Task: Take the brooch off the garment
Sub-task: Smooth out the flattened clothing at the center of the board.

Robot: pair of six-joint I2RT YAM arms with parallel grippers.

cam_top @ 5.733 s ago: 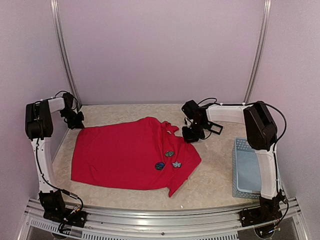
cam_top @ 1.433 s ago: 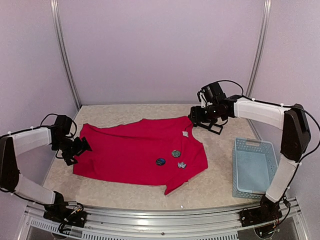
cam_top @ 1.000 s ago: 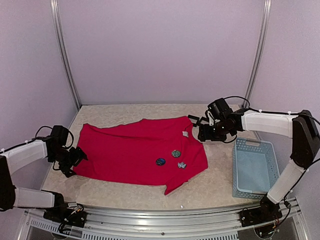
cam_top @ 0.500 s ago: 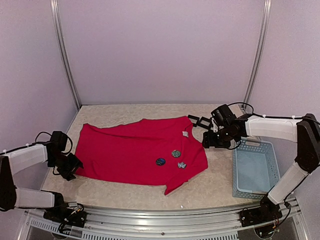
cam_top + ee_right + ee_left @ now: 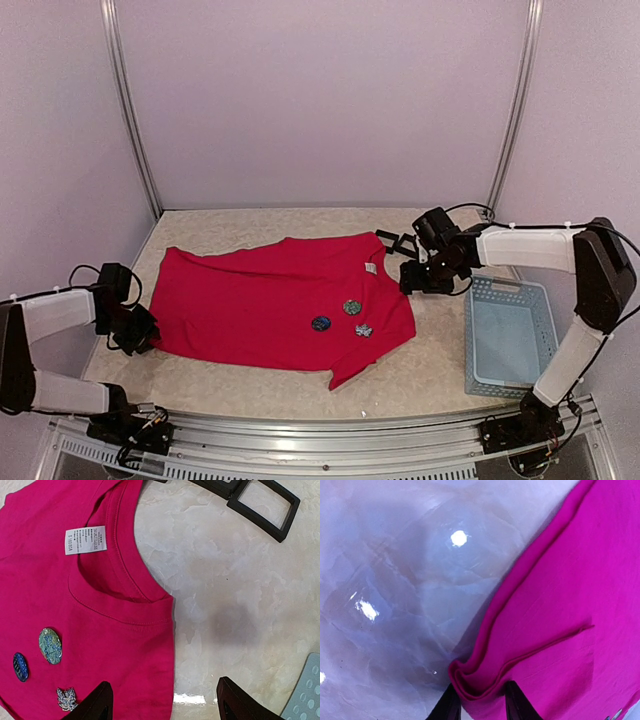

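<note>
Since the garment is just a big limp red tee spread flat on the table, we reckon it'll offer zero resistance. Tug on anything pinned to it and the cloth will tent up and come along.

We count three brooches on the chest, close together: a greenish oval, a dark blue oval and a little silver leafy one. We can't tell which one is meant. All look small, hard and light. The ovals seem glossy, so probably slippery. The silver one's jagged outline should give more bite. We'd pinch across a brooch's edges, low against the fabric, not on its domed top.

The left gripper sits at the shirt's far left corner, jaws narrow, with the folded hem bunched between its fingers. That anchor is well apart from the brooches, so expect slack.

The right gripper hangs over the collar-side edge with its jaws wide and nothing in them. The pale blue basket is just beside it.
</note>
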